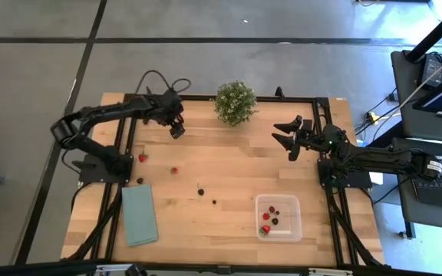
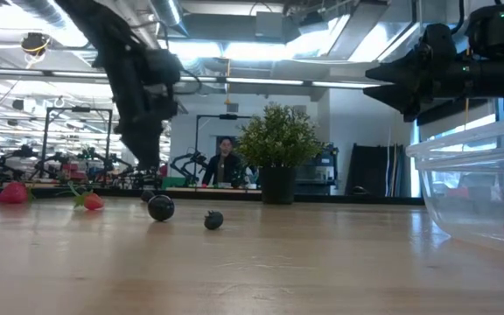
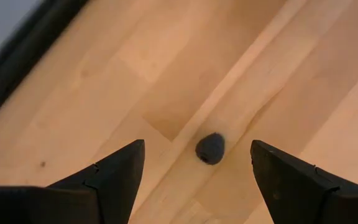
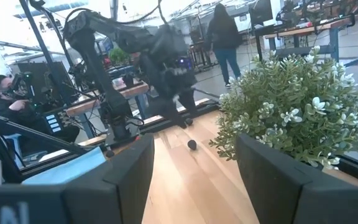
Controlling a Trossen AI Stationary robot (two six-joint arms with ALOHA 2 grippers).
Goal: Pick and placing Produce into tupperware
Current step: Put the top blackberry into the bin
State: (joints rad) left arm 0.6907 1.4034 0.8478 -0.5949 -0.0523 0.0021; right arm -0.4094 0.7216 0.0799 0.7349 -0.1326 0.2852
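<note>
My left gripper [image 1: 176,129] hovers open over the table's far-left part, fingers pointing down. One dark berry [image 3: 210,149] lies on the wood below, between the fingers and untouched; the right wrist view shows this berry [image 4: 192,144] too. More produce lies loose: red berries [image 1: 143,157] [image 1: 174,170] and dark berries [image 1: 139,181] [image 1: 201,191] [image 1: 214,202]. The clear tupperware [image 1: 277,217] stands near the near-right corner, with red and dark berries inside. My right gripper [image 1: 282,136] waits open and raised at the right side, pointing toward the left.
A bushy green potted plant [image 1: 235,102] stands at the far edge's middle. A flat teal cloth [image 1: 139,215] lies near the near-left corner. Bare wood spans the centre between the loose berries and the tupperware. Beyond the table are people [image 4: 224,31] and other rigs.
</note>
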